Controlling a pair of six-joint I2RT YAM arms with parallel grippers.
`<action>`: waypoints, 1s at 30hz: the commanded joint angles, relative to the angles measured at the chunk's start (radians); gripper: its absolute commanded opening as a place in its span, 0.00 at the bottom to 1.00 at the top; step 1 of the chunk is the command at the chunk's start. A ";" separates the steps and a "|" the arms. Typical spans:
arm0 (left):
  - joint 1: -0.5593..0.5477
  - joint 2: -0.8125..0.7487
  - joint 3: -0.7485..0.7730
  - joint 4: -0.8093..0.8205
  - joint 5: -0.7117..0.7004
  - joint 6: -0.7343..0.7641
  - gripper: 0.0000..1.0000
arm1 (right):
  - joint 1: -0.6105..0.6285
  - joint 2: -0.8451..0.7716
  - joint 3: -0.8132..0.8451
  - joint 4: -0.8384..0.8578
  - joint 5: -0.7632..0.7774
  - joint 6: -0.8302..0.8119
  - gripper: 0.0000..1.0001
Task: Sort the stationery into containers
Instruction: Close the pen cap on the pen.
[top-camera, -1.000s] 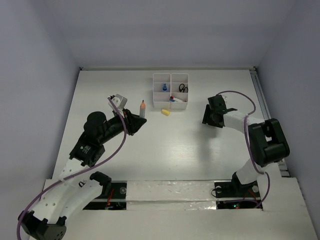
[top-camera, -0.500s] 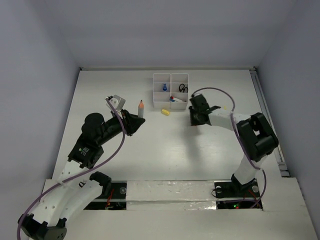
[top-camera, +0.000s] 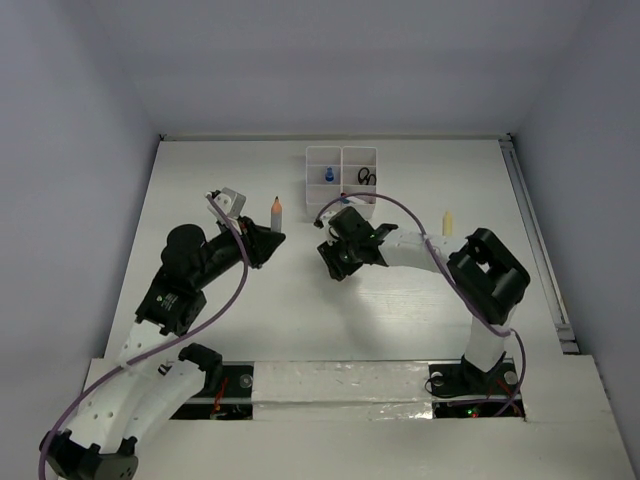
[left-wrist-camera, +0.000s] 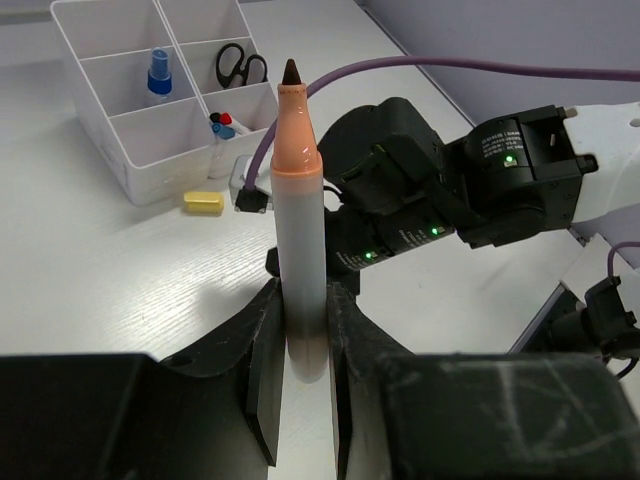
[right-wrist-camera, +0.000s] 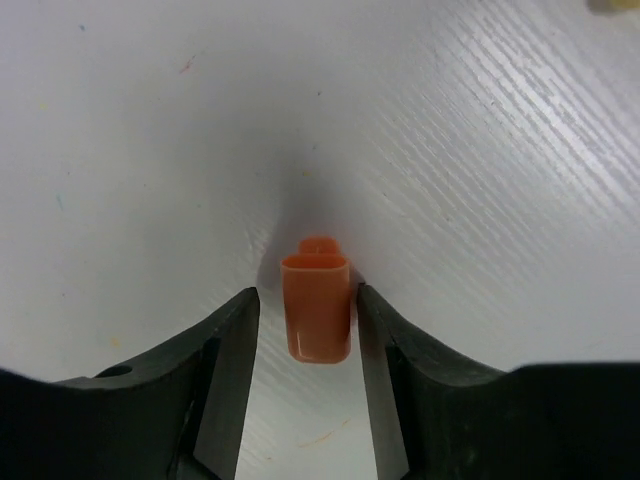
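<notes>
My left gripper (left-wrist-camera: 303, 300) (top-camera: 268, 240) is shut on an uncapped white pen (left-wrist-camera: 300, 200) (top-camera: 276, 212) with an orange collar and dark tip, held upright left of the containers. These are a white compartment tray (top-camera: 310, 170) (left-wrist-camera: 165, 175) at the back centre. My right gripper (right-wrist-camera: 305, 295) (top-camera: 340, 262) points down at the table in front of the tray. A small orange pen cap (right-wrist-camera: 317, 310) sits between its jaws, with a narrow gap showing on each side. A yellow eraser (left-wrist-camera: 203, 203) lies just before the tray.
The tray holds black-handled scissors (left-wrist-camera: 238, 68) (top-camera: 366, 177), a small blue-capped item (left-wrist-camera: 158, 70) (top-camera: 329, 176) and capped pens (left-wrist-camera: 222, 125). A cream tube (top-camera: 447, 222) lies just behind the right forearm. A purple cable loops over each arm.
The right arm has swung left from the table's right side to the middle, now covering the yellow eraser in the top view. The left arm has barely shifted, still holding the pen.
</notes>
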 joint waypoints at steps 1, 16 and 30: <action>0.014 0.003 -0.004 0.042 -0.003 0.007 0.00 | -0.007 0.023 0.002 -0.062 0.038 -0.060 0.52; 0.054 -0.007 -0.004 0.041 -0.013 0.010 0.00 | 0.046 -0.281 -0.152 0.100 -0.129 0.165 0.77; 0.073 -0.007 -0.013 0.041 -0.016 0.004 0.00 | 0.068 -0.158 -0.165 0.202 -0.143 0.285 0.76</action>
